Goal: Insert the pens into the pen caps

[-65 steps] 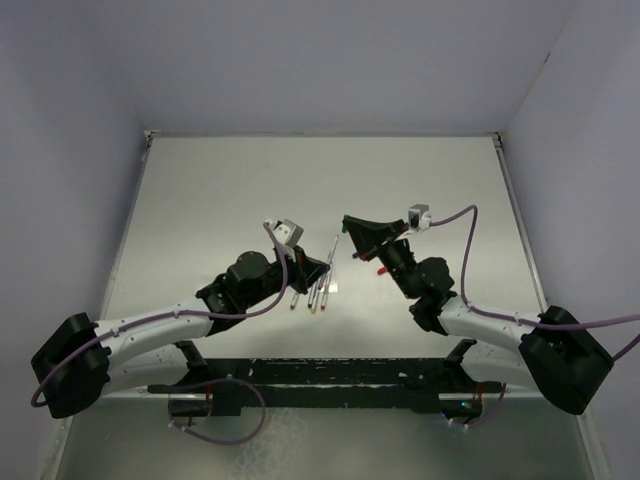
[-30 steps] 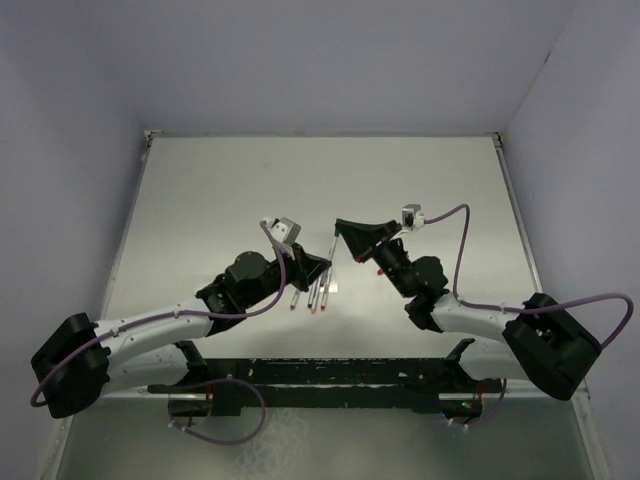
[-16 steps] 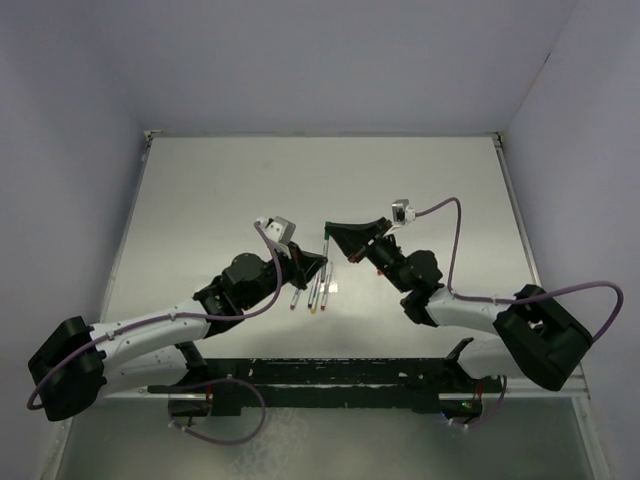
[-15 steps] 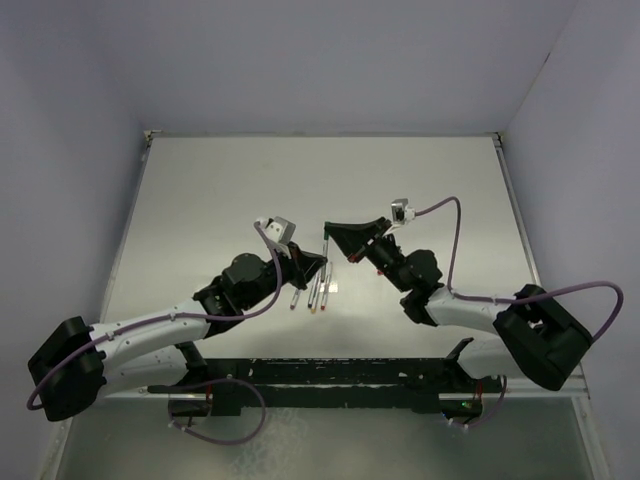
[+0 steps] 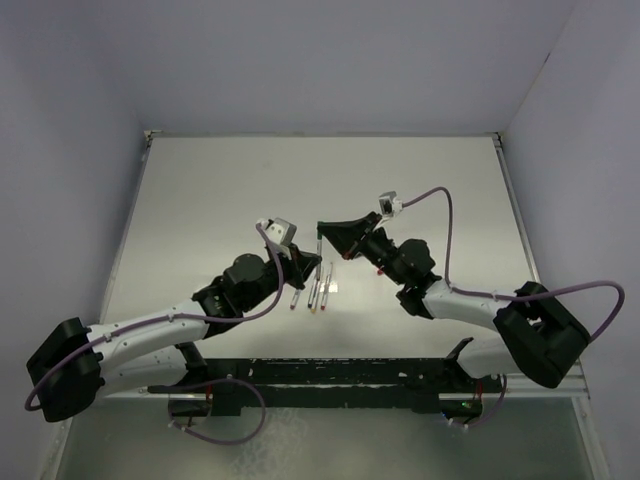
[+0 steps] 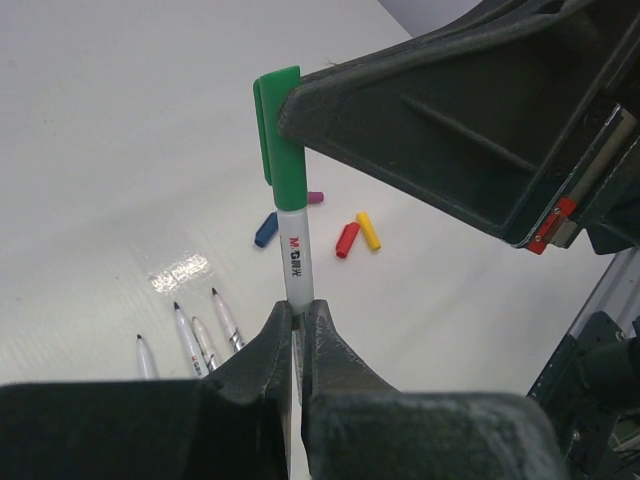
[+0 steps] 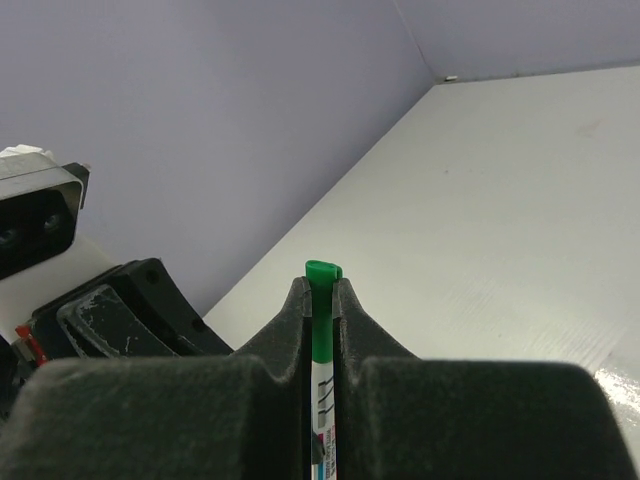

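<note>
A white pen [image 6: 295,262] stands upright with its lower barrel pinched in my shut left gripper [image 6: 297,306]. Its tip is hidden inside a green pen cap [image 6: 278,140], and my right gripper [image 7: 321,284] is shut on that cap [image 7: 320,300] from the other side. In the top view the two grippers, left [image 5: 309,262] and right [image 5: 322,231], meet at mid-table with the pen [image 5: 318,250] between them. Several uncapped pens [image 6: 186,336] lie side by side on the table. Blue [image 6: 265,229], purple [image 6: 316,197], red [image 6: 346,239] and yellow [image 6: 368,230] caps lie loose beyond them.
The white table [image 5: 220,190] is walled in by lilac panels on three sides. The loose pens [image 5: 312,295] lie just in front of the left gripper. The right arm's purple cable [image 5: 440,215] arcs above the table.
The right gripper has swung left with the green cap, and the left gripper has edged left with the pen. The cap stays over the pen's tip.
</note>
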